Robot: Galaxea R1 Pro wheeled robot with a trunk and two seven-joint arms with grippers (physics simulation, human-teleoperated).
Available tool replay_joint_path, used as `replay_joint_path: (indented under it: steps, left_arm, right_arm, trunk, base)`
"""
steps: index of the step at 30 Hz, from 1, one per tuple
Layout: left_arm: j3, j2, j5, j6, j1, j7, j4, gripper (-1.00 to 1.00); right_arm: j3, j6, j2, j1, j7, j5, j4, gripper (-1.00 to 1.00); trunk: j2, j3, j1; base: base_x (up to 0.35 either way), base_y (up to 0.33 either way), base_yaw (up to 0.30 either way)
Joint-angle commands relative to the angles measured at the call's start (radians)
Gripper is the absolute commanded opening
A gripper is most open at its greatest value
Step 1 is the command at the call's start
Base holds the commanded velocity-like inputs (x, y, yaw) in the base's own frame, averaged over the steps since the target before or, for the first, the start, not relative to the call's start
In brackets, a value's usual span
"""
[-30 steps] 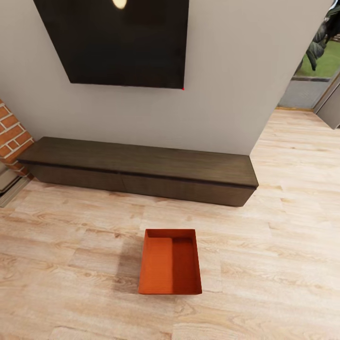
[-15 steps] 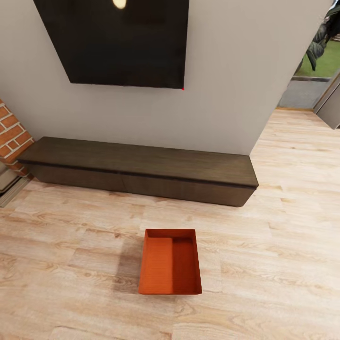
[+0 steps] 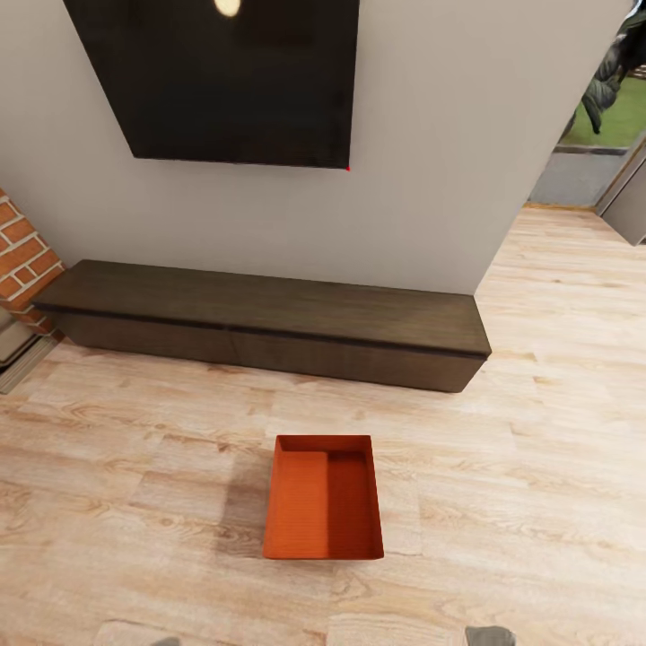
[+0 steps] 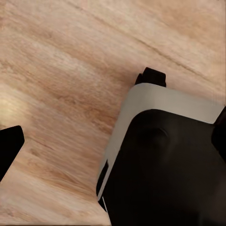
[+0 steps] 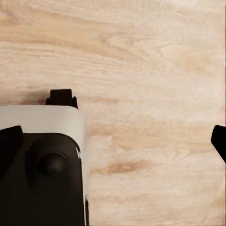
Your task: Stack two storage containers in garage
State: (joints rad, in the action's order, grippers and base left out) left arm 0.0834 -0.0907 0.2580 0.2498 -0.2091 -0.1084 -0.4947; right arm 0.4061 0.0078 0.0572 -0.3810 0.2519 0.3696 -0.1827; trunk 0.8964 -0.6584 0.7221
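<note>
One storage container [image 3: 323, 498] sits on the light wood floor [image 3: 135, 502] in the lower middle of the head view. It is an orange-red bin shaped like a rectangle, open on top, with thin flat walls. It is not deep. There is nothing inside it. One half of its inside is in shadow and the other half is bright.

Behind it, across the middle of the picture, runs a long low bench [image 3: 260, 323]. It is dark brown wood with a flat top, and it stands against a plain grey wall [image 3: 431, 179]. The bin is near the bench but does not touch it. A big flat black TV [image 3: 215, 81] hangs on the wall at the top left, with a small spot of light shining on it. At the left edge there are red bricks [image 3: 20, 256]. At the upper right an opening shows green grass outside.

In the left wrist view, a black fingertip [image 4: 9, 148] pokes in from the edge over the wood planks, beside a grey and black part of the robot's base [image 4: 165, 160]. In the right wrist view, a black fingertip [image 5: 220, 139] shows at the edge, over the planks. Both grippers hold nothing, and I cannot tell how wide each one is.
</note>
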Motion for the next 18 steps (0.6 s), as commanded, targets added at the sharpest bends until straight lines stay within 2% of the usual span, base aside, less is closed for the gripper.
replay_joint_path:
  steps: [1, 3, 5, 6, 9, 12, 13, 14, 15, 16, 18]
  left_arm:
    - [0.0, -0.004, 0.012, 0.014, -0.005, -0.016, -0.003, 1.0]
    - [0.0, -0.007, 0.012, 0.023, -0.017, -0.03, -0.003, 1.0]
    - [0.001, -0.009, 0.014, 0.047, -0.057, -0.056, -0.001, 1.0]
    - [0.001, -0.009, 0.015, 0.069, -0.095, -0.069, -0.001, 1.0]
    - [0.001, 0.003, 0.016, 0.091, -0.16, -0.079, -0.001, 1.0]
    - [0.001, 0.02, 0.016, 0.097, -0.203, -0.082, 0.0, 1.0]
    - [0.001, 0.036, 0.016, 0.1, -0.231, -0.083, 0.0, 1.0]
    - [-0.001, 0.065, 0.011, 0.102, -0.27, -0.084, 0.006, 1.0]
    - [-0.005, 0.1, 0.001, 0.103, -0.307, -0.085, 0.014, 1.0]
    - [-0.006, 0.112, -0.004, 0.103, -0.318, -0.085, 0.016, 1.0]
    - [-0.009, 0.156, -0.044, 0.098, -0.348, -0.086, 0.017, 1.0]
  right_arm:
    - [0.008, 0.001, 0.016, -0.024, 0.012, 0.011, -0.005, 1.0]
    - [0.007, 0.0, 0.032, -0.05, 0.017, 0.011, -0.007, 1.0]
    - [0.007, 0.0, 0.056, -0.111, 0.023, 0.011, -0.009, 1.0]
    - [0.007, 0.001, 0.061, -0.164, 0.025, 0.011, -0.008, 1.0]
    - [0.007, 0.001, 0.058, -0.244, 0.026, 0.013, -0.008, 1.0]
    - [0.006, -0.001, 0.049, -0.283, 0.026, 0.015, -0.008, 1.0]
    - [0.006, -0.003, 0.036, -0.302, 0.026, 0.016, -0.008, 1.0]
    - [0.006, -0.007, -0.001, -0.318, 0.026, 0.016, -0.008, 1.0]
    - [0.007, -0.009, -0.049, -0.327, 0.026, 0.013, -0.008, 1.0]
    - [0.007, -0.01, -0.064, -0.328, 0.026, 0.011, -0.008, 1.0]
    - [0.009, -0.021, -0.111, -0.333, 0.021, 0.008, -0.008, 1.0]
  trunk:
    - [0.001, -0.001, 0.0]
    - [0.001, -0.001, 0.0]
    - [0.001, -0.001, 0.0]
    - [0.001, -0.001, 0.0]
    - [0.001, -0.001, 0.0]
    - [0.001, -0.001, 0.0]
    - [0.001, -0.001, 0.0]
    - [0.001, -0.001, 0.0]
    - [0.001, -0.001, 0.0]
    - [0.001, -0.001, 0.0]
    - [0.001, -0.001, 0.0]
  base:
    - [0.0, 0.0, 0.0]
    - [0.0, 0.0, 0.0]
    - [0.0, 0.0, 0.0]
    - [0.0, 0.0, 0.0]
    - [0.0, 0.0, 0.0]
    - [0.0, 0.0, 0.0]
    - [0.0, 0.0, 0.0]
    - [0.0, 0.0, 0.0]
    - [0.0, 0.0, 0.0]
    - [0.0, 0.0, 0.0]
    - [0.0, 0.0, 0.0]
